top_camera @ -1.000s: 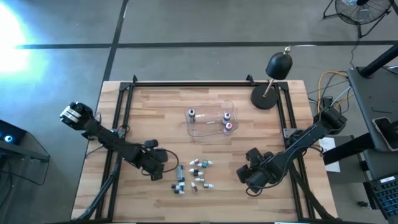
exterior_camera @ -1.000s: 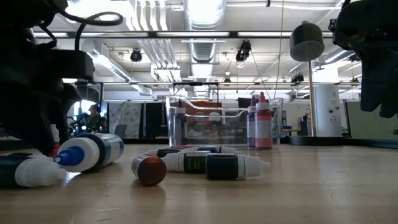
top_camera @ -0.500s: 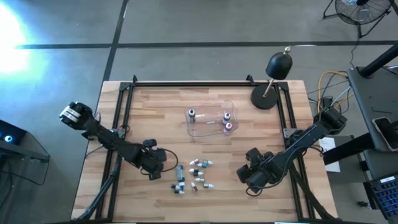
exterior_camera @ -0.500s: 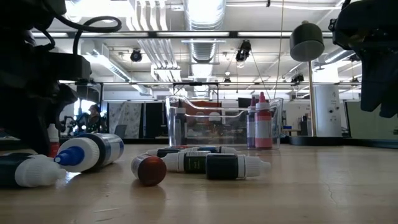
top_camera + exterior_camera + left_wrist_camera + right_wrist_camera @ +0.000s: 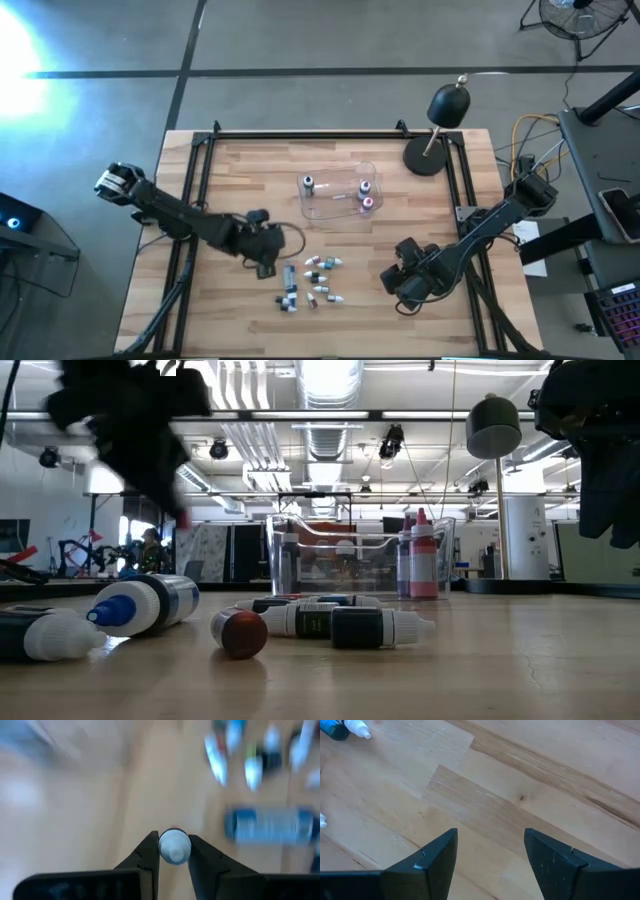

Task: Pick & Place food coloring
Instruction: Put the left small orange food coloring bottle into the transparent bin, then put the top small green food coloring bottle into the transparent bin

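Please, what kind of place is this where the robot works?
Probably a robotics lab or workshop in a large open industrial hall. The low view shows exposed silver ceiling ducts and strip lights; the high view shows a bare grey concrete floor around the light wooden table with two dark arms.

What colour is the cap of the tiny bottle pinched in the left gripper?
White, clearest in the left wrist view.
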Robot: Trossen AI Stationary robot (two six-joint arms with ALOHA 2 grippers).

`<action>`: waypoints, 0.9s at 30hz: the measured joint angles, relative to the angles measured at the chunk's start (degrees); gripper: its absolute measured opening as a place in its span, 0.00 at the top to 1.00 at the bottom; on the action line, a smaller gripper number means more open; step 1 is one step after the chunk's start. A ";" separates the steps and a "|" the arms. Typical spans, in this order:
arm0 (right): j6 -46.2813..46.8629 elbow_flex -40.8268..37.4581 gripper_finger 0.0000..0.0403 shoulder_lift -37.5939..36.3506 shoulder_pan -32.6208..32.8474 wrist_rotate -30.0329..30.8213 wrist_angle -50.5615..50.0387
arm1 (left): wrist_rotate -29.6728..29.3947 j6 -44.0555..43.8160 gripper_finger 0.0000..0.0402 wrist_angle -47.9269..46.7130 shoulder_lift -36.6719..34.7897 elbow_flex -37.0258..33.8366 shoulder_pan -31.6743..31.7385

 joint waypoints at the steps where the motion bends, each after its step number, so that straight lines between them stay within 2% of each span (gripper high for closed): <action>1: 0.06 0.02 0.44 0.00 0.00 0.00 0.00 | -1.03 2.55 0.87 -0.16 -0.34 2.03 1.32; 5: 0.22 0.03 0.44 0.00 0.00 0.02 0.16 | -3.07 11.42 0.87 1.33 -0.64 10.41 7.34; 9: 0.58 0.04 0.44 0.00 0.00 0.15 0.24 | -1.54 16.66 0.87 7.27 0.23 16.15 14.70; 13: 0.80 0.06 0.44 0.00 0.00 0.42 0.35 | -0.69 14.83 0.86 12.05 3.13 18.77 21.87; 17: 1.81 0.06 0.44 0.00 0.00 0.45 0.38 | 6.79 12.08 0.78 16.82 6.73 21.38 26.18; 21: 3.20 0.08 0.44 0.00 0.15 0.48 0.46 | 8.25 13.26 0.68 13.28 10.17 25.73 26.32; 24: 3.88 0.08 0.44 0.00 0.46 0.52 0.52 | 4.68 13.91 0.62 6.69 11.36 29.51 25.95; 27: 4.57 0.08 0.44 0.00 0.92 0.52 0.52 | 3.51 16.31 0.59 -2.06 10.92 32.67 25.02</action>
